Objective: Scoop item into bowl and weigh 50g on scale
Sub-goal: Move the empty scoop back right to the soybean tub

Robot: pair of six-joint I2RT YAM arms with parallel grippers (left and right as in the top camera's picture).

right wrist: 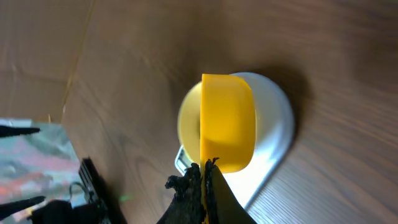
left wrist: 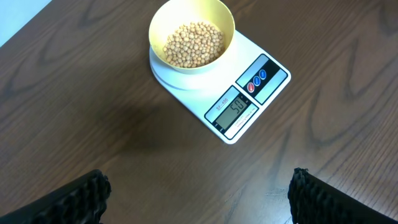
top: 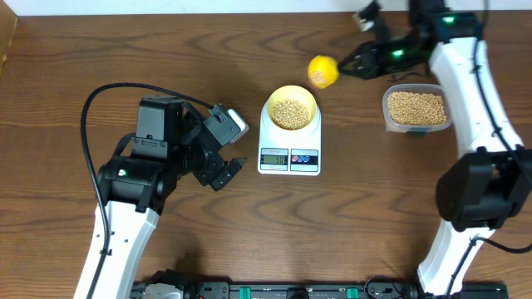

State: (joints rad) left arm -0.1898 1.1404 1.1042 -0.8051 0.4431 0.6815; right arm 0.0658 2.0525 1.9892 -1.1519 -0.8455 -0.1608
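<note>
Nearest, the left gripper [top: 228,170] hovers empty with its jaws spread wide, just left of the scale [top: 289,158]. The scale's display appears to show the target weight. On its platform sits the bowl [top: 270,106], holding a layer of beans [top: 290,113]. To the right, a clear tub [top: 416,86] holds more of them. Farthest, the right gripper [top: 356,63] is clamped on a yellow scoop [top: 322,71], just beyond the bowl. Whether the scoop is empty is unclear. Stray beans dropping in, or either arm nudging the scale, would likely spoil the reading.

Bean-filled bowl [top: 291,108] atop scale [top: 289,158]
</note>
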